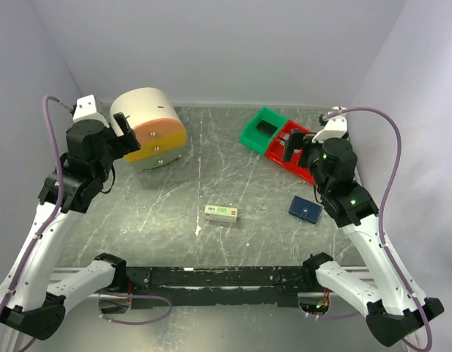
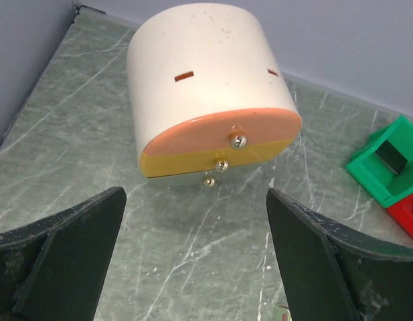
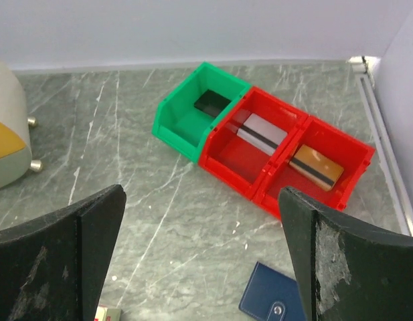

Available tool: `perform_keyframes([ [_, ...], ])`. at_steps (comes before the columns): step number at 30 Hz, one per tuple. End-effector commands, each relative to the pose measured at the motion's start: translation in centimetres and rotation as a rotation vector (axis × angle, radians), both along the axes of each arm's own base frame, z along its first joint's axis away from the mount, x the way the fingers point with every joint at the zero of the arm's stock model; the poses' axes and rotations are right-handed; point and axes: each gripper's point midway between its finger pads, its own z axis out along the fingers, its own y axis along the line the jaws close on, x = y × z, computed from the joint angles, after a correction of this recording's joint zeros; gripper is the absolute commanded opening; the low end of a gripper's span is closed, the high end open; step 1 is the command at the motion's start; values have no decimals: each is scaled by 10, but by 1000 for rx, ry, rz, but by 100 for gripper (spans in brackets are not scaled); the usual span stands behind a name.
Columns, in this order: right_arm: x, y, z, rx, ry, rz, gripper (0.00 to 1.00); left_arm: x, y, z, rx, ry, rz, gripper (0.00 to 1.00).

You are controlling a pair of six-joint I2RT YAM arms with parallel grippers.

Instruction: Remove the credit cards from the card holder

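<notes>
Wide open and empty, the left gripper (image 2: 195,200) hung well left of the red two-compartment plastic bin (image 3: 226,179). Inside the bin, seemingly sorted one apiece, lay a thin pale grey plastic card (image 3: 262,132) and a gold-tan plastic card (image 3: 316,167), long axes running across their compartments. Just near of the bin, the small dark navy bifold card holder (image 3: 268,301) lay shut, its tab pointing away from the bin. Above the bin hovered the right gripper (image 3: 203,194), equally spread and empty.

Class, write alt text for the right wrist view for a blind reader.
A pale grey plastic card and a gold-tan plastic card lie one each in two adjoining red plastic bins beside a green plastic bin. A closed navy card holder lies nearer, by the open right gripper.
</notes>
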Motion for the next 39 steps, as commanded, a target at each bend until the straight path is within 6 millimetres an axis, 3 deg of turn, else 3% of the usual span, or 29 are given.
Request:
perform_keyframes([
  [1,-6,-4,-20,92,43,-2,100,-5,-9,-11,-12,18,-104,98],
  [6,-11,0,-69,159,152,40,100,-10,-39,-31,-79,42,-293,97],
  [10,-18,21,-117,241,291,151,96,-21,-68,-50,-79,96,-448,96],
  [15,-37,54,-166,352,455,277,91,-44,-132,-78,-66,186,-672,96],
  [19,-62,83,-202,382,607,358,88,-74,-187,-97,-59,237,-847,96],
  [23,-87,116,-229,384,734,419,83,-102,-222,-123,-45,294,-942,96],
  [26,-105,145,-243,384,800,497,81,-113,-233,-132,-56,304,-958,96],
  [29,-111,164,-254,350,838,510,78,-119,-231,-137,-69,298,-937,96],
  [35,-99,187,-264,252,872,505,77,-119,-207,-132,-109,258,-813,96],
  [39,-86,195,-261,216,861,480,76,-118,-193,-125,-133,226,-755,95],
])
